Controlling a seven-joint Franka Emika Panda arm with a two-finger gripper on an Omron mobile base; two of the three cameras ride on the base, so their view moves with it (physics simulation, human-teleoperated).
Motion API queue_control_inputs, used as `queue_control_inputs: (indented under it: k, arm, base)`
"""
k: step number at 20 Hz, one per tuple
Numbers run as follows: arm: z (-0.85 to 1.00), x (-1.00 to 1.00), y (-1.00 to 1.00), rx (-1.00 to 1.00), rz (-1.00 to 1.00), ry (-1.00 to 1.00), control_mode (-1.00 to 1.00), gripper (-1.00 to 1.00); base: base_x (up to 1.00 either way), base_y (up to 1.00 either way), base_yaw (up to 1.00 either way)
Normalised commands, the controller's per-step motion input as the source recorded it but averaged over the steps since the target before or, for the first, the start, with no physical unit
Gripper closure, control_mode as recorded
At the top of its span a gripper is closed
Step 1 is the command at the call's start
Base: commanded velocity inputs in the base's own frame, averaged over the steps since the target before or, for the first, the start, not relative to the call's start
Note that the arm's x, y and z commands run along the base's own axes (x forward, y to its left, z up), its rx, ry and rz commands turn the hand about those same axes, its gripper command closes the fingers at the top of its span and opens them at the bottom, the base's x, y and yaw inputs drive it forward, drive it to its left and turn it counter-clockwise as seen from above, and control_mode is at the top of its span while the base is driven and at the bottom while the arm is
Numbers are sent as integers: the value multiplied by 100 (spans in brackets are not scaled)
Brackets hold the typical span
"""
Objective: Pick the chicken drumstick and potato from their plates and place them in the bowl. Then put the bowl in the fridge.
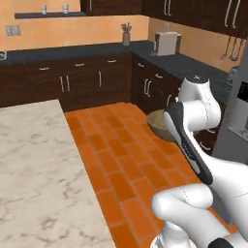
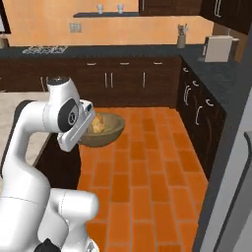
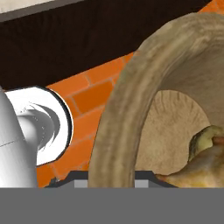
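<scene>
Gripping one bowl (image 2: 109, 131) by its rim, the gripper (image 3: 111, 177) seemingly clamped; two foods inside.

Matt rough wooden bowl (image 3: 127, 100), glossy orange floor tiles (image 1: 116, 160), veined marble counter (image 1: 34, 169)

Pale marble counter (image 1: 34, 164) beside orange brick-tiled floor (image 1: 116, 160).

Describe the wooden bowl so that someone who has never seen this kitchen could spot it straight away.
Start at the orange tiled floor between the marble island and the dark corner cabinets. Above that floor, at the end of the white arm, the bowl hangs in the air rather than on any surface. It is round, tan-brown and thick-rimmed, with golden food inside.
</scene>
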Motion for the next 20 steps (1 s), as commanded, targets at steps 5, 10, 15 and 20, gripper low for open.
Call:
queue_control_inputs:
  k: [5, 10, 15, 20]
  arm:
    - [0, 0, 0, 0, 0, 0, 100, 100]
    - [0, 0, 0, 0, 0, 0, 100, 100]
    - [0, 0, 0, 0, 0, 0, 100, 100]
    - [0, 0, 0, 0, 0, 0, 100, 100]
  base:
    - [7, -1, -84]
    - [40, 16, -74]
    - [79, 32, -7]
    - [98, 3, 0]
